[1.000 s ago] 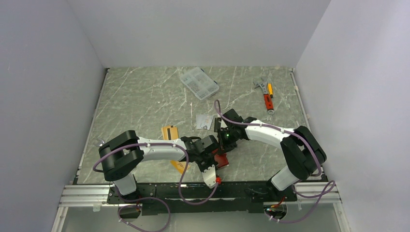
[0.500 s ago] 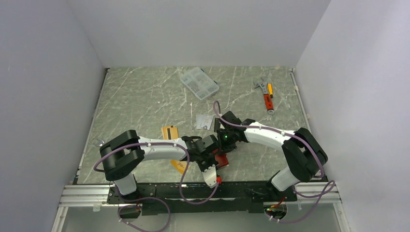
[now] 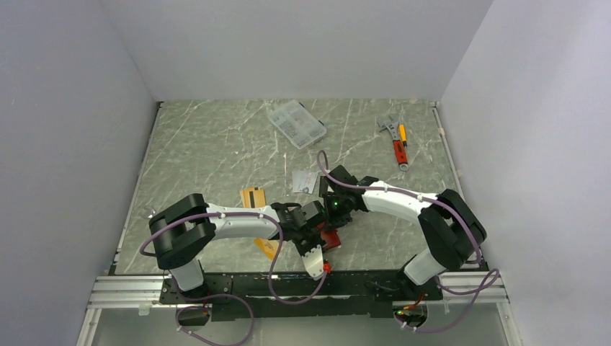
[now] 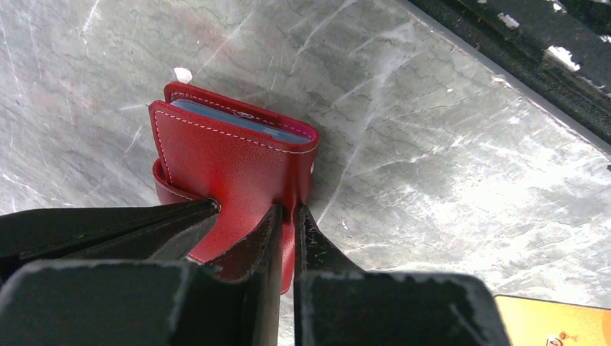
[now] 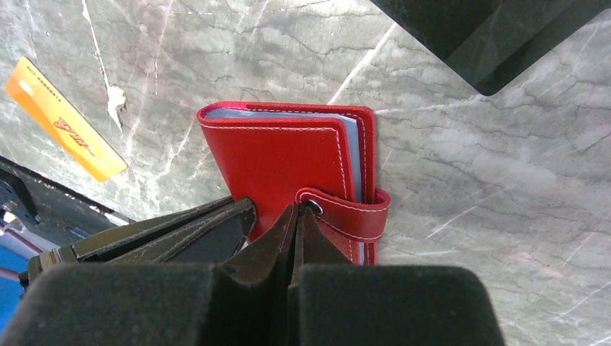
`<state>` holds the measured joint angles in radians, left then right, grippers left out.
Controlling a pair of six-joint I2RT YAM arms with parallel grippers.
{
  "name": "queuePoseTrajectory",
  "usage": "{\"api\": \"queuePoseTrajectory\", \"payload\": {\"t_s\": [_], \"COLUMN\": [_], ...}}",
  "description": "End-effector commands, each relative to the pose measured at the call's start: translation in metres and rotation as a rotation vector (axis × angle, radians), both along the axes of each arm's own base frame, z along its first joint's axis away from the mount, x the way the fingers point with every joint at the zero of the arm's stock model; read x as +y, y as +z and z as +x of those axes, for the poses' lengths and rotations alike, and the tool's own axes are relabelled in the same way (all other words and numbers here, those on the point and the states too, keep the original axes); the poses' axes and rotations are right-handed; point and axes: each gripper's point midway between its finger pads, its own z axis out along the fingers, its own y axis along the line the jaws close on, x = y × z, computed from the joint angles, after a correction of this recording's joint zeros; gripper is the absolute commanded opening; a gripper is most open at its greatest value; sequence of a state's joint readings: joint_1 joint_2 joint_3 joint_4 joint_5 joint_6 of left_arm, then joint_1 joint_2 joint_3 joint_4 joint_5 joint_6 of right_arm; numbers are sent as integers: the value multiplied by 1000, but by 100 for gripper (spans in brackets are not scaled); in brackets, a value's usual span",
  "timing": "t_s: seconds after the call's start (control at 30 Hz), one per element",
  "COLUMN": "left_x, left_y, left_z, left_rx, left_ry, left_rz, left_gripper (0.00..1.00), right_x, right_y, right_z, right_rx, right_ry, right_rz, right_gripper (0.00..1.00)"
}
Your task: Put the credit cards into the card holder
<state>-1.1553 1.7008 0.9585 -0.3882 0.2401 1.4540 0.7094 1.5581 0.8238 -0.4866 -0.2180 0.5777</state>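
- The left arm (image 3: 238, 225) reaches rightward from its base, forearm low and level, with the wrist bent toward the near edge.
- The right arm (image 3: 393, 200) folds at its elbow and stretches leftward, so the two wrists sit close together in the middle.
- The left gripper (image 4: 287, 216) has its jaws drawn in to a thin slit and seems to pinch the cover of the card holder (image 4: 238, 158).
- The right gripper (image 5: 297, 213) is fully closed, its fingertips pressed together and angled downward.

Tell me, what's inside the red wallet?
Only a light blue edge peeks out between the wallet's red covers. It is nearly shut, so any cards inside are hidden.
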Motion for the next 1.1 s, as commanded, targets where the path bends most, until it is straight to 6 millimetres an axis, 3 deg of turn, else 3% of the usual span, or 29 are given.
{"api": "queuePoseTrajectory", "payload": {"t_s": [0.0,0.3,0.73,1.07], "left_x": [26,22,18,20], "left_y": [-41,-37,-26,-9], "left_z": [-21,-17,2,16], "left_rx": [107,91,81,108], "left_ry": [-5,13,84,137], "left_rz": [133,108,75,43], "left_gripper": [4,8,31,33], "right_x": [-46,-57,-71,-78], "right_y": [-50,-56,-76,-85], "right_z": [-29,-32,-43,-41], "right_rx": [111,154,219,240], "right_ry": [-5,-11,-33,-25], "right_rz": [-252,-319,-399,-470], "right_gripper": [0,0,0,0]}}
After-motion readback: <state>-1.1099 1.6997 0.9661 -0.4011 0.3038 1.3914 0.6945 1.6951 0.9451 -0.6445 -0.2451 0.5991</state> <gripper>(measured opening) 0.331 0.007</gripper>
